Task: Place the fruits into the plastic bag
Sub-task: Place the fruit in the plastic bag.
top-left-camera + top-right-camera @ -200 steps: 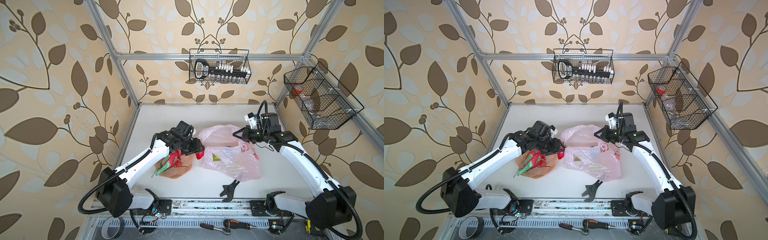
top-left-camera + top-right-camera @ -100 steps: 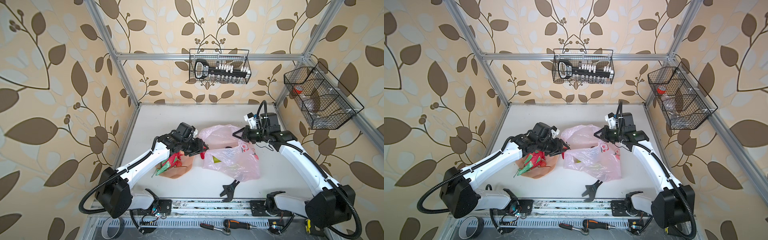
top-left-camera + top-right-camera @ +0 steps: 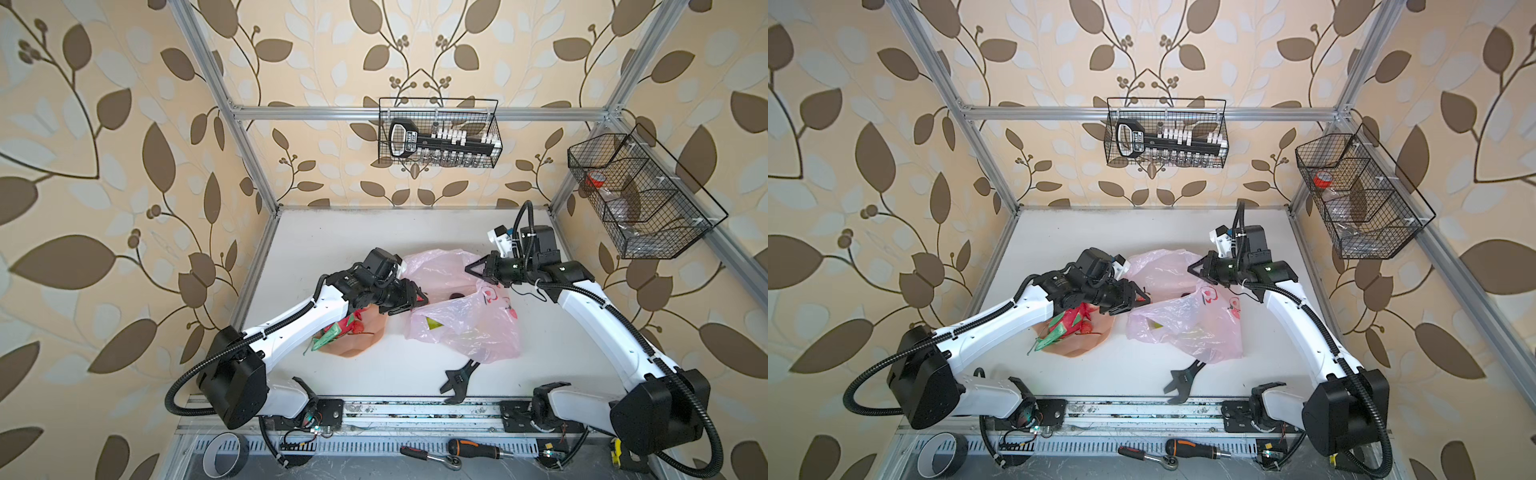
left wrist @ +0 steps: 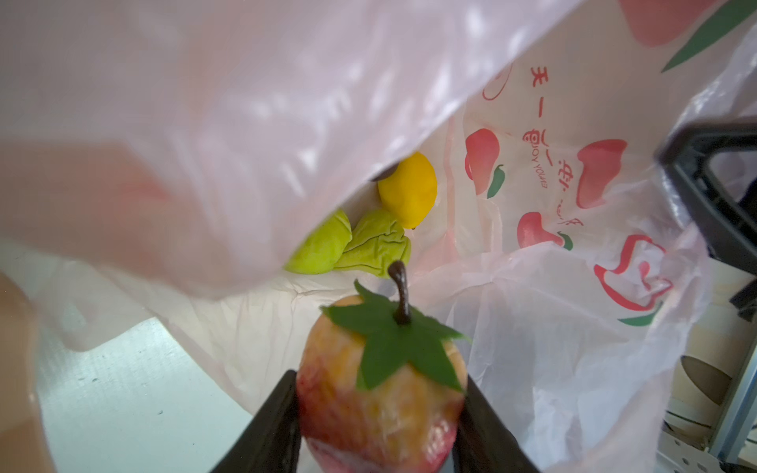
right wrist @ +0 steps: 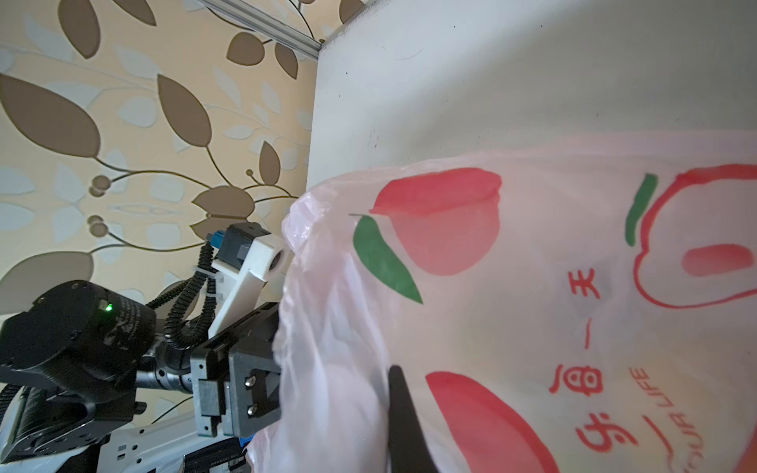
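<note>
**Fruit at the bag's mouth.** My left gripper [image 4: 379,381] clamps a red-and-yellow toy fruit with a green paper leaf and dark stem [image 4: 368,426] between its two black fingers [image 4: 270,417]. It holds the fruit at the open mouth of the thin, crinkly, pale pink plastic carrier bag [image 3: 465,332], which lies around the middle of the white worktop [image 3: 332,241].

My right gripper [image 3: 471,269], closed tight, pinches the bag's upper rim on the side toward the far right corner. It holds that layer raised, and the mouth gapes toward my left arm.

In the left wrist view, a yellow toy lemon [image 4: 409,190] and a crumpled green piece [image 4: 356,245] lie inside the bag under the raised film, touching each other. A dark sliver beside the lemon is too hidden to name.

Both top views show the peach faceted plate [image 3: 361,347] just beside the bag, toward the worktop's left edge and partly under my left arm. A red-pink dragon fruit with green scales [image 3: 1069,322] and a red strawberry [image 3: 1087,328] rest on it. A black adjustable wrench [image 3: 459,380] lies at the near edge.
</note>
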Robot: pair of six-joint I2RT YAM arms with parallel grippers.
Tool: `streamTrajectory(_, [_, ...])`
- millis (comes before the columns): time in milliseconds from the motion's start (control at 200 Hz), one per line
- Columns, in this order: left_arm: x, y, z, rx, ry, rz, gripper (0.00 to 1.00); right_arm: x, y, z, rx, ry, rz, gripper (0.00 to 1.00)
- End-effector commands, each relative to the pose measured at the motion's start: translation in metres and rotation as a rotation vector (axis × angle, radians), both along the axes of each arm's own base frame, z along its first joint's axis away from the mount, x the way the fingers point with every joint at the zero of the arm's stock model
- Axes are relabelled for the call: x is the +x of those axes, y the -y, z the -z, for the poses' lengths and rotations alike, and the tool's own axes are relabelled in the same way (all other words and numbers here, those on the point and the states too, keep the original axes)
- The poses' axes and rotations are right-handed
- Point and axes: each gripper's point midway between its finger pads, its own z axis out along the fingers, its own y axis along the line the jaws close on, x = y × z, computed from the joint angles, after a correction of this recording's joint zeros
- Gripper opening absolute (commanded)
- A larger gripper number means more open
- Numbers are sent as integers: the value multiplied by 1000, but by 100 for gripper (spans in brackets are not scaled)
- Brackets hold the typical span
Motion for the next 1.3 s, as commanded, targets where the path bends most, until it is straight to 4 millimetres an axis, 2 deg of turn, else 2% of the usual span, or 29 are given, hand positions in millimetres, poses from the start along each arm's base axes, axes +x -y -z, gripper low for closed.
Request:
streamTrajectory(0, [7, 21, -18, -71, 22, 17, 35, 5, -1, -8, 4, 25, -9, 0])
streamTrajectory(70, [8, 27, -19, -81, 30, 22, 35, 5, -1, -8, 7, 22, -7, 0])
streamTrajectory(80, [10, 30, -11, -69, 17, 23, 35, 6, -1, -8, 8, 23, -7, 0])
streamTrajectory(100, [11, 32, -9, -67, 15, 25, 35, 6, -1, -8, 9, 24, -8, 0])
streamTrajectory(250, [13, 55, -4, -74, -18, 30, 35, 6, -2, -8, 11, 24, -9, 0])
streamTrajectory(620, [23, 108, 25, -50, -76, 29, 35, 3, -3, -7, 29, 24, -10, 0])
streamTrajectory(795, [25, 125, 34, -34, -101, 19, 35, 2, -4, -9, 34, 28, -13, 0])
streamTrajectory(1125, [23, 134, 61, 120, -161, -39, 37, 3, -5, -8, 53, 32, -8, 0])
streamTrajectory(1294, [23, 138, 66, 172, -161, -63, 38, 3, -5, -7, 53, 31, -11, 0])
